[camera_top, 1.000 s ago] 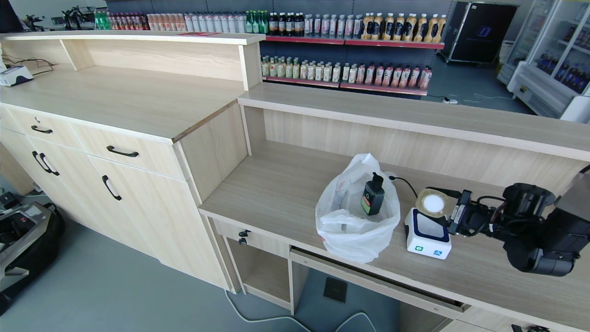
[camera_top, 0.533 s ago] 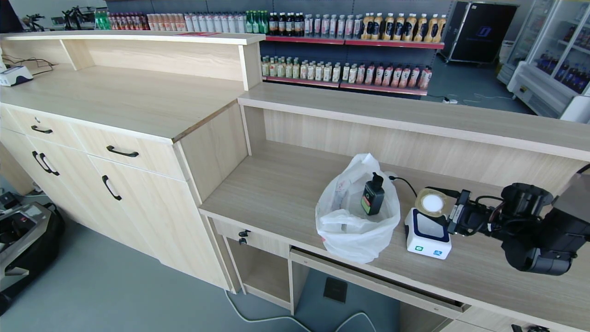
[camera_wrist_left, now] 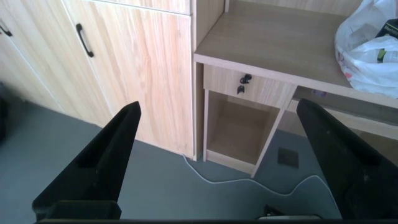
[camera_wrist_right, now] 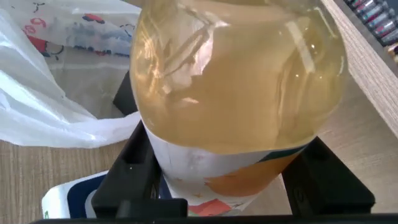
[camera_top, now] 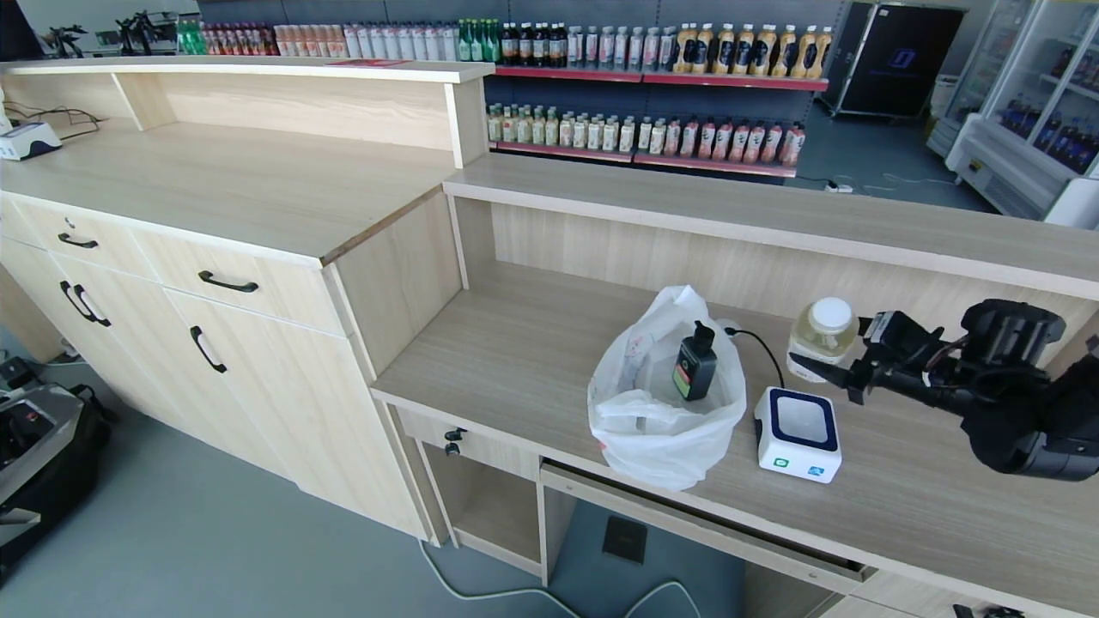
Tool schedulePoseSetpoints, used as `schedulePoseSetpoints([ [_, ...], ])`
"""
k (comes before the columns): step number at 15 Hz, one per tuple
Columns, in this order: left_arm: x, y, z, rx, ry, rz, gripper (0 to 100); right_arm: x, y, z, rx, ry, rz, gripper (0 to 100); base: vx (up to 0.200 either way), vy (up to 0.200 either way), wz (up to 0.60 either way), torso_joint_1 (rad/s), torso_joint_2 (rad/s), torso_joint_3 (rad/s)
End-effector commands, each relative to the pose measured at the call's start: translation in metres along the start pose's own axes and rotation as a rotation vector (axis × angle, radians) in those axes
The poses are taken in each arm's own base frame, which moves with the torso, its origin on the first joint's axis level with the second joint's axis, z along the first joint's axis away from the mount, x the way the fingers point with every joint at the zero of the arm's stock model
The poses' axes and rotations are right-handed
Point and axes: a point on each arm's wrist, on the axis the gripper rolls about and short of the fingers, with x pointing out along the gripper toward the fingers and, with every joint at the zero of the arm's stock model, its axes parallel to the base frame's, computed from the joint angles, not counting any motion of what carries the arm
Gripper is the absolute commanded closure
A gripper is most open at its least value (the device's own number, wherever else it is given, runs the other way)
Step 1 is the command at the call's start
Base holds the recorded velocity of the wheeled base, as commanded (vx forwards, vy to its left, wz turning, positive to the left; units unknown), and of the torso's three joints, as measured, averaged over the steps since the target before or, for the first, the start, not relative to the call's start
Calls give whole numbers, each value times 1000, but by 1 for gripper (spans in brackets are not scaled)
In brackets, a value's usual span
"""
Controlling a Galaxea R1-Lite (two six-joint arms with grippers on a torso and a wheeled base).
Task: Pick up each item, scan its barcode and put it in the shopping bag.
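Observation:
A jar (camera_top: 822, 336) of yellowish liquid with a white cap stands upright in the air behind the white scanner (camera_top: 797, 433). My right gripper (camera_top: 817, 367) is shut on its lower, labelled part. In the right wrist view the jar (camera_wrist_right: 239, 81) sits between the black fingers (camera_wrist_right: 134, 171), with the scanner (camera_wrist_right: 68, 194) and the bag (camera_wrist_right: 56, 87) beneath. The white shopping bag (camera_top: 665, 412) stands left of the scanner and holds a dark bottle (camera_top: 694, 365). My left gripper (camera_wrist_left: 214, 155) hangs open, high over the floor beside the counter, with the bag (camera_wrist_left: 367, 46) far off.
A black cable (camera_top: 760, 343) runs from the scanner to the back wall. A taller counter (camera_top: 215, 184) with drawers rises to the left. A shallow drawer (camera_top: 687, 524) is pulled out below the desk edge. Drink shelves (camera_top: 644, 129) stand behind.
My right gripper has lifted the jar slightly, turned it a bit and moved it a little farther back.

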Motion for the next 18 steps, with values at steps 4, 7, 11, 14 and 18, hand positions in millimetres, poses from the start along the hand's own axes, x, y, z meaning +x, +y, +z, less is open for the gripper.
schedulePoseSetpoints([
  [4, 0, 0, 0, 0, 0, 0, 0, -94, -22, 101, 628, 394, -539, 100, 0, 0, 0, 0, 0, 0],
  [7, 0, 0, 0, 0, 0, 0, 0, -94, -7, 115, 561, 531, -765, 100, 0, 0, 0, 0, 0, 0],
  [11, 0, 0, 0, 0, 0, 0, 0, -84, -4, 128, 382, 543, -763, 100, 0, 0, 0, 0, 0, 0],
  [14, 0, 0, 0, 0, 0, 0, 0, -74, 1, 139, 320, 498, -716, 100, 0, 0, 200, 1, 1, 1],
  [18, 0, 0, 0, 0, 0, 0, 0, -53, 7, 153, 278, 388, -644, 100, 0, 0, 600, 1, 2, 4],
])
